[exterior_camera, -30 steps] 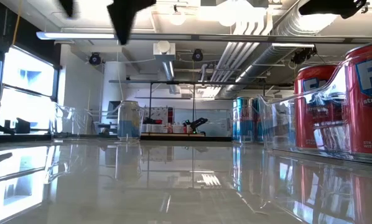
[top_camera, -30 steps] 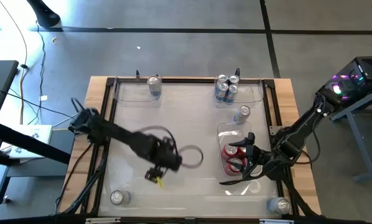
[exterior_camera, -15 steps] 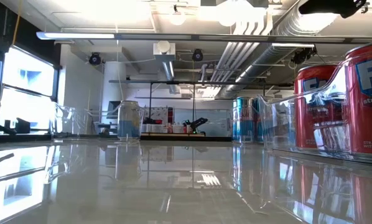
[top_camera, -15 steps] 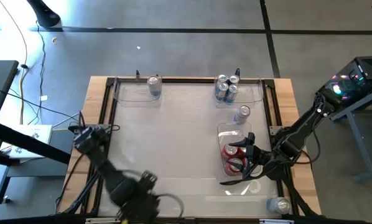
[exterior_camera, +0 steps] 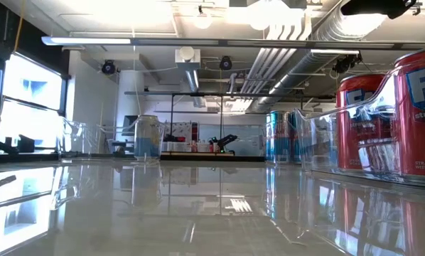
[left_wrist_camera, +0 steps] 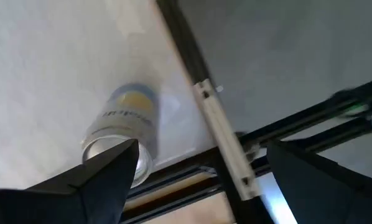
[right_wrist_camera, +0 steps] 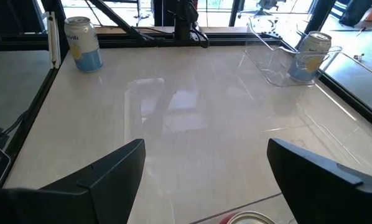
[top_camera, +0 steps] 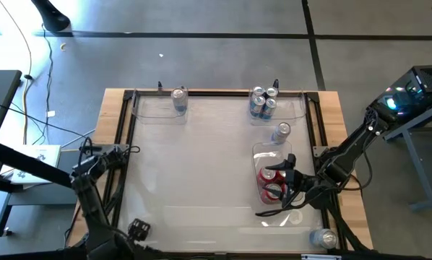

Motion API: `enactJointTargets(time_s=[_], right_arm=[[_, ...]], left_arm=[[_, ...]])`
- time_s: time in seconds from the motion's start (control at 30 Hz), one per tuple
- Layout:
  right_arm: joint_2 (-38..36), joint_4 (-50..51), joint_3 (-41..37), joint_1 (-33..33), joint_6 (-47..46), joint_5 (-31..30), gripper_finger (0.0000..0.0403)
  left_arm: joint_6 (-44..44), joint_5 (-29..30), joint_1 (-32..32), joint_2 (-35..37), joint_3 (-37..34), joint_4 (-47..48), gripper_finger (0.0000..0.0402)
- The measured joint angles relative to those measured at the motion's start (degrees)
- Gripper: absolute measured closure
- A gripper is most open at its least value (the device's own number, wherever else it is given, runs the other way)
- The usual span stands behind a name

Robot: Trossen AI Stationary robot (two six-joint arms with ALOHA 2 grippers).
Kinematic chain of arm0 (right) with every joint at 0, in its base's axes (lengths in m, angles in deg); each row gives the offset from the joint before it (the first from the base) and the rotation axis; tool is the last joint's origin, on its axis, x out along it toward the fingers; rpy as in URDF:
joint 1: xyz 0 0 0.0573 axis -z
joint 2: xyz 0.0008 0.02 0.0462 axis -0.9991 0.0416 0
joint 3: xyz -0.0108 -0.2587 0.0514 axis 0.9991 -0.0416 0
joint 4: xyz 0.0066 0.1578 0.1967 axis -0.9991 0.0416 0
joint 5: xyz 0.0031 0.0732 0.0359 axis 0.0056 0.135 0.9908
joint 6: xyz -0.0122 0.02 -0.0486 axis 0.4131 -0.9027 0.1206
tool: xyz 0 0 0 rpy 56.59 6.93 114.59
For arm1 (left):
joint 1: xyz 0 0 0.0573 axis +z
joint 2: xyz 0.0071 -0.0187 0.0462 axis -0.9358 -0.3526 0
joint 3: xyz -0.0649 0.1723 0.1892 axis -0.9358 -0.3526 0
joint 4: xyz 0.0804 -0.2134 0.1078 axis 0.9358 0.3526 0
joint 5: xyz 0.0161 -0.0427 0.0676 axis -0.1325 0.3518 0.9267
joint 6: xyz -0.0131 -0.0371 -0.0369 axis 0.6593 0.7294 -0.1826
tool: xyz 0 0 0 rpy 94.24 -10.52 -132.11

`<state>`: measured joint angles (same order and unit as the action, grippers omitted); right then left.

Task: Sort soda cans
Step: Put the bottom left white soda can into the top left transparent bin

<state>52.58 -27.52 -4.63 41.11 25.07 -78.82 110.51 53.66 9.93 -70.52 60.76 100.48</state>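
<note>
My left gripper (top_camera: 139, 230) hangs open, pointing down, above the table's near left corner. Below it stands a silver can (left_wrist_camera: 120, 130), just beside one finger and untouched; the gripper hides this can in the high view. My right gripper (top_camera: 277, 186) waits open over a clear bin (top_camera: 258, 152) that holds red cans (top_camera: 271, 184). A silver can (top_camera: 179, 97) stands in the far left bin, blue cans (top_camera: 263, 101) in the far right bin. Two more silver cans stand loose, one (top_camera: 281, 131) behind the red cans' bin and one (top_camera: 324, 237) at the near right corner.
A dark metal frame (top_camera: 123, 144) rims the glossy tabletop. Clear bins stand along the far edge (top_camera: 158, 112) and at the right. The middle of the table (top_camera: 201, 159) is bare. Cables (top_camera: 93, 152) run off the left side.
My left gripper has swung from the middle of the table toward the near left corner and now stands above the silver can there, hiding it in the high view. Its fingers have left the top of the low view. No can has moved.
</note>
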Motion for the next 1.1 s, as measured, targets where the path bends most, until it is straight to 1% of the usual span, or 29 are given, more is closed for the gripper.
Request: enactJointTargets(time_s=[0.1, 0.17, 0.33, 0.4, 0.5, 0.67, 0.9, 1.1], right_arm=[[0.0, 0.0, 0.0, 0.0, 0.5, 0.0, 0.0069], [0.0, 0.0, 0.0, 0.0, 1.0, 0.0, 0.0069], [0.0, 0.0, 0.0, 0.0, 1.2, 0.0, 0.0069], [0.0, 0.0, 0.0, 0.0, 1.1, 0.0, 0.0069], [0.0, -0.3, 0.0, 0.0, 0.9, 0.0, 0.0069], [0.0, -1.4, 0.0, 0.0, 0.9, 0.1, 0.0069], [0.0, -1.8, 0.0, 0.0, 0.8, 1.6, 0.0069], [0.0, -1.7, 0.0, 0.0, -0.2, 1.7, 0.0069]], left_arm=[[-1.9, 1.0, -0.4, 0.0, -4.0, 0.0, 0.0053], [-1.7, 1.8, -0.3, 0.0, -7.0, 0.1, 0.0053], [1.4, 8.7, 0.6, 1.9, -12.5, 0.0, 0.0053], [2.6, 9.8, 1.0, 3.7, -14.2, 0.1, 0.0053], [3.2, 9.1, 1.4, 5.9, -15.5, 0.1, 0.0053], [2.1, 4.3, 0.7, 9.4, -19.0, 0.3, 0.0053], [-4.8, 4.0, 0.5, 10.0, -24.5, -0.3, 0.0053], [-5.4, 3.7, 0.6, 10.0, -28.7, -4.9, 0.0053]])
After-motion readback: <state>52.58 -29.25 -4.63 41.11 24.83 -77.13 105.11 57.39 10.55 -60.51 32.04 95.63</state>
